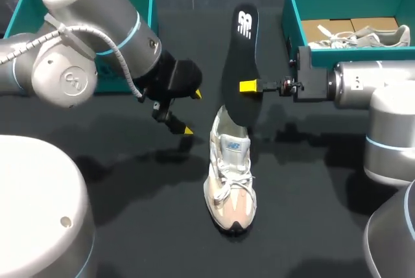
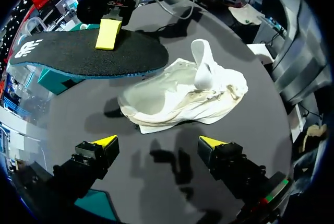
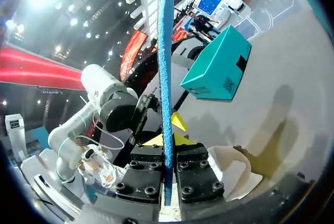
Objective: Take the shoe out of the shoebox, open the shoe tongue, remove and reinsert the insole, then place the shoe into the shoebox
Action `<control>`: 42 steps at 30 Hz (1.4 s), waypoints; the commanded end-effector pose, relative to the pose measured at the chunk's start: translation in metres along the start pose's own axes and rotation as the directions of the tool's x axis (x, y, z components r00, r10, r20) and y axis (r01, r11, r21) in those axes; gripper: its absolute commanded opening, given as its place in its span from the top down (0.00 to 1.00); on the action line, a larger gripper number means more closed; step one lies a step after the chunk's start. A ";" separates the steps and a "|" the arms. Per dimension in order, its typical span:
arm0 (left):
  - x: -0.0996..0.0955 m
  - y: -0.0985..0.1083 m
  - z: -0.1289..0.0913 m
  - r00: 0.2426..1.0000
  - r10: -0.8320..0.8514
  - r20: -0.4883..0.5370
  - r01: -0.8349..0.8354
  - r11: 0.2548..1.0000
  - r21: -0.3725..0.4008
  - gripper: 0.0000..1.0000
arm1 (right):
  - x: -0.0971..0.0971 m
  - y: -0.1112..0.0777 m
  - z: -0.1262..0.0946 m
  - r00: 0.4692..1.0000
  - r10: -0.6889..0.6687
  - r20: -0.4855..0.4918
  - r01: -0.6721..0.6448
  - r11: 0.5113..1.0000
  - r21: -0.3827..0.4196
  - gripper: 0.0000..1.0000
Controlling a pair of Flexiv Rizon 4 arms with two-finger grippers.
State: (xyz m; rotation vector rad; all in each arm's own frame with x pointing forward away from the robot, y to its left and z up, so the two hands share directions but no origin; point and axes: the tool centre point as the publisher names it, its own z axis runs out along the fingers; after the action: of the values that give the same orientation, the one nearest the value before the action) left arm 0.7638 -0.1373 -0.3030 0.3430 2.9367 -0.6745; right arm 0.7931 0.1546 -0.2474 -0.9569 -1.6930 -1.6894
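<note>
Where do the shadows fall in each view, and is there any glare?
Head view: soft shadows on the table left of the shoe, below the left gripper; no glare there. Left wrist view: dark shadows lie between that gripper and the shoe. Right wrist view: a long soft shadow crosses the table near a shoebox.

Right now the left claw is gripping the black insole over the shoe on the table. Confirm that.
Not quite. It is the right claw that is shut on the black insole, as the head view shows. The left claw hangs open beside the shoe and holds nothing. The rest stands: the insole is held over the shoe, which sits on the table.
</note>
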 end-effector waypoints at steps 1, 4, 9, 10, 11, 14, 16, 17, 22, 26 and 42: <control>-0.005 0.000 0.026 1.000 -0.018 0.003 0.018 1.000 0.011 0.00 | -0.010 -0.007 0.006 0.999 -0.023 -0.037 0.022 0.999 -0.034 1.00; -0.006 0.001 0.031 1.000 -0.028 -0.006 0.028 0.999 0.026 0.00 | -0.014 -0.007 0.011 0.998 -0.027 -0.051 0.026 0.999 -0.029 1.00; -0.004 0.005 0.044 1.000 -0.026 -0.018 0.026 0.999 0.024 0.00 | -0.022 -0.008 0.017 0.997 -0.039 -0.074 0.036 0.999 -0.041 1.00; -0.004 0.006 0.046 0.999 -0.026 -0.022 0.026 0.999 0.028 0.00 | -0.023 -0.008 0.017 0.996 -0.045 -0.075 0.041 0.998 -0.051 1.00; -0.004 0.007 0.048 0.999 -0.025 -0.027 0.026 0.999 0.034 0.00 | -0.023 -0.008 0.017 0.996 -0.048 -0.078 0.044 0.997 -0.057 1.00; -0.004 0.009 0.052 0.999 -0.021 -0.028 0.022 0.999 0.037 0.00 | -0.025 -0.008 0.018 0.995 -0.057 -0.079 0.052 0.997 -0.063 1.00; -0.004 0.011 0.055 0.999 -0.022 -0.029 0.023 0.999 0.036 0.00 | -0.026 -0.007 0.017 0.995 -0.060 -0.075 0.054 0.996 -0.076 1.00; -0.005 0.011 0.056 0.999 -0.026 -0.030 0.027 0.999 0.035 0.00 | -0.027 -0.006 0.016 0.996 -0.057 -0.071 0.051 0.995 -0.085 1.00; -0.005 0.012 0.056 0.999 -0.027 -0.027 0.028 0.999 0.027 0.00 | -0.028 -0.005 0.014 0.996 -0.054 -0.071 0.048 0.995 -0.092 1.00; -0.005 0.012 0.056 0.999 -0.027 -0.027 0.028 0.999 0.027 0.00 | -0.028 -0.005 0.014 0.996 -0.054 -0.071 0.048 0.995 -0.092 1.00; -0.009 0.015 0.067 0.998 -0.035 -0.047 0.036 0.999 0.032 0.00 | -0.032 -0.009 0.023 0.990 -0.121 -0.070 0.114 0.989 -0.094 1.00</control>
State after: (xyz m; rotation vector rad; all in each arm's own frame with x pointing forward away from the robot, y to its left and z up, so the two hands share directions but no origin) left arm 0.7773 -0.1553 -0.3658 0.3091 2.9830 -0.7225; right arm 0.8069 0.1733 -0.2787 -0.8359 -1.6647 -1.8632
